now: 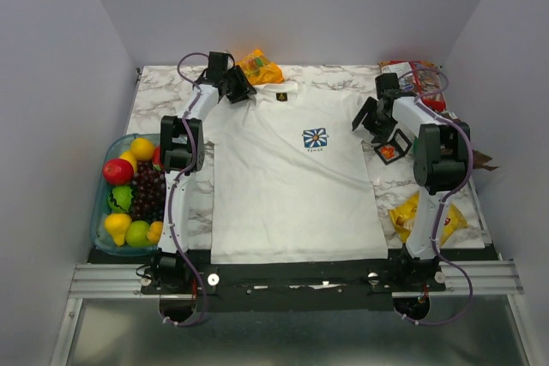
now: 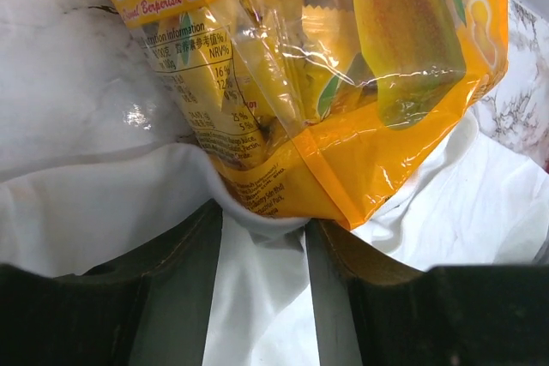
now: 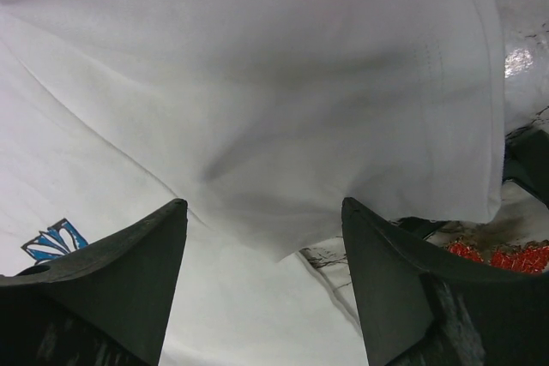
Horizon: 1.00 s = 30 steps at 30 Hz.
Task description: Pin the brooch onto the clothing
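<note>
The white T-shirt [image 1: 292, 182] lies spread flat on the marble table, its blue-and-white daisy print [image 1: 315, 137] on the chest. The tiny orange-red brooch [image 1: 390, 153] sits in a small black box just right of the shirt. My left gripper [image 1: 237, 86] is at the far left shoulder, its fingers opening around a bunched fold of shirt fabric [image 2: 262, 297]. My right gripper [image 1: 369, 119] hangs open over the right sleeve [image 3: 283, 126], with nothing held between its fingers. Red petals [image 3: 502, 256] show at the lower right edge of the right wrist view.
An orange snack bag [image 1: 260, 66] lies at the shirt's collar, touching the fabric [image 2: 343, 83]. A red packet [image 1: 416, 75] is at the far right and a yellow bag [image 1: 426, 216] at the near right. A fruit tray [image 1: 99, 229] stands left of the left arm.
</note>
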Available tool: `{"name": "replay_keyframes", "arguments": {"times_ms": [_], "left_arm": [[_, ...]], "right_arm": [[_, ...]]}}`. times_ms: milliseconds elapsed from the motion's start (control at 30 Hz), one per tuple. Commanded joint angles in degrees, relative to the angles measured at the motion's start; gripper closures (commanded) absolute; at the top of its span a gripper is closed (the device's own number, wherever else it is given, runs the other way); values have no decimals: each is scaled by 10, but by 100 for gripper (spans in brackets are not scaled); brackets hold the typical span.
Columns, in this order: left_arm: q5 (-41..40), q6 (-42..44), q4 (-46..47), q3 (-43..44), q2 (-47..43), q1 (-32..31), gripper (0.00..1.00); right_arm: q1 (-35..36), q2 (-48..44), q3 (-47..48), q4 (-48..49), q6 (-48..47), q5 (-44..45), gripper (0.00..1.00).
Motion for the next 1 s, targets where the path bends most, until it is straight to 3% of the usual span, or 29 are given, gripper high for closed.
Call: {"name": "replay_keyframes", "arguments": {"times_ms": [0,167,400,533,833,967], "left_arm": [[4,32,36,10,7,4,45],[8,80,33,-1,-37,-3,39],[23,155,45,-37,-131,-27,16],[-2,196,39,-79,-208,-45,9],[-71,229,6,-213,-368,-60,2],[-83,247,-3,-333,-455,-60,2]], "right_arm": [[-4,-4,17,-24,-1,21,20],[-9,-9,27,-28,-14,28,19],[-10,-42,61,-25,-109,13,18],[-9,-77,61,-37,-145,40,17],[-10,-197,-61,-25,-169,43,17],[-9,-247,-138,-1,-160,18,16]]}}
